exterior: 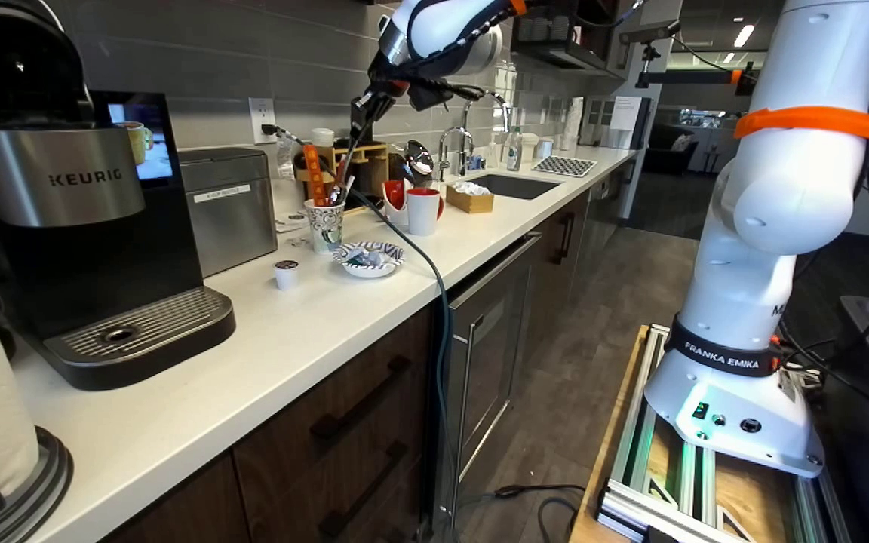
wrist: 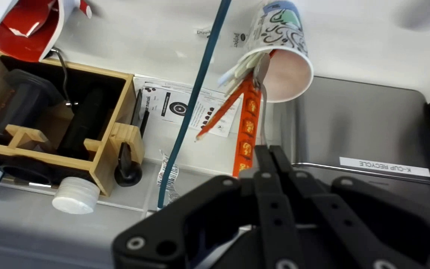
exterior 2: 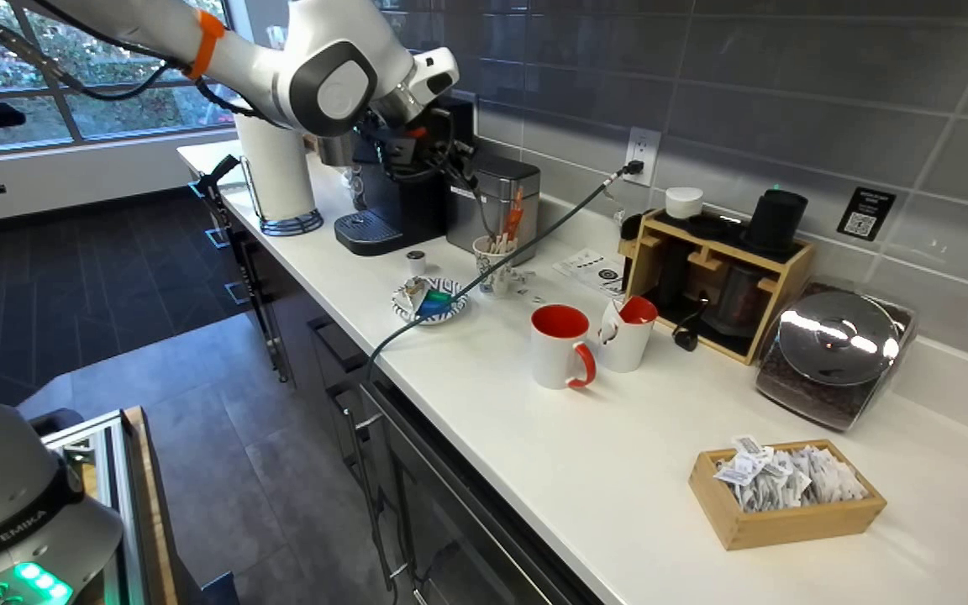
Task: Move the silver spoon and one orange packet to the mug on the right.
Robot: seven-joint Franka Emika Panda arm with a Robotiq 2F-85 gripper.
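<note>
Jaws pressed together, and there's metal between them: the silver spoon looks pinched near the tip of its handle, bowl down at the mouth of the patterned paper cup on the table. Is the bowl clear of the rim? Can't tell from here. This one ought to be light, stiff and hard to harm, but smooth, and there's the tricky bit: a slim, curved handle held at its end could well pivot, with the bowl doing the swinging. A grip lower down the handle would likely calm that; up top, though, the jaws would sit safely high at the drop. Just beside it, the orange packet, propped in the same cup, upper end sticking out free, and that's the place to grab! Flat, likely light, probably papery, so a hard squeeze may crease it; a gentle pinch across the flat faces looks best. And the destination? There's a front mug and a back mug just beside it, both red inside; which counts as the right-hand one, the views don't settle. Watch the teal cable running between cup and mugs: a dangling spoon could snag there.
</note>
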